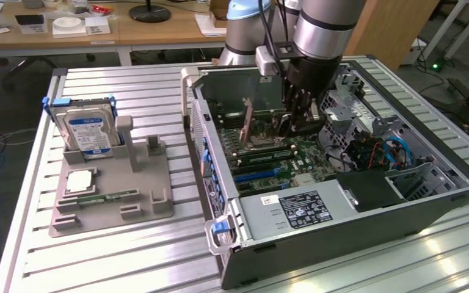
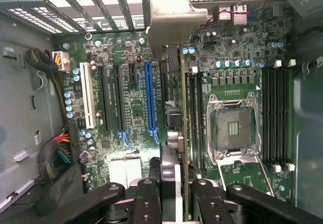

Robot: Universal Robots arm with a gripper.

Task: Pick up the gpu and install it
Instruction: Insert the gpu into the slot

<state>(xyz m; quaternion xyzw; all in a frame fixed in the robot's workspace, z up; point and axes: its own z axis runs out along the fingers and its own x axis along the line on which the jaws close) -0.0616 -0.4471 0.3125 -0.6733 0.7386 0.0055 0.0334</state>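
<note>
Open computer case [image 1: 341, 241], gpu [image 2: 172, 118] (edge-on) clamped in claw [image 2: 175, 189]

Left of frame I see a grey holder tray [image 1: 149, 204], a silver hard drive [image 1: 88, 131] upright in it — centre-right, an open computer case [image 1: 341, 235]; wooden desks [image 1: 161, 30] behind.

There was one computer case [image 1: 430, 204], one grey holder [image 1: 149, 183], one hard drive [image 1: 88, 131], one graphics card [image 2: 174, 19] and one gripper [image 2: 174, 186].

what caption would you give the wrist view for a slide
Gripper holding the gpu edge-on over the motherboard, bracket end pointing away from the camera
</note>
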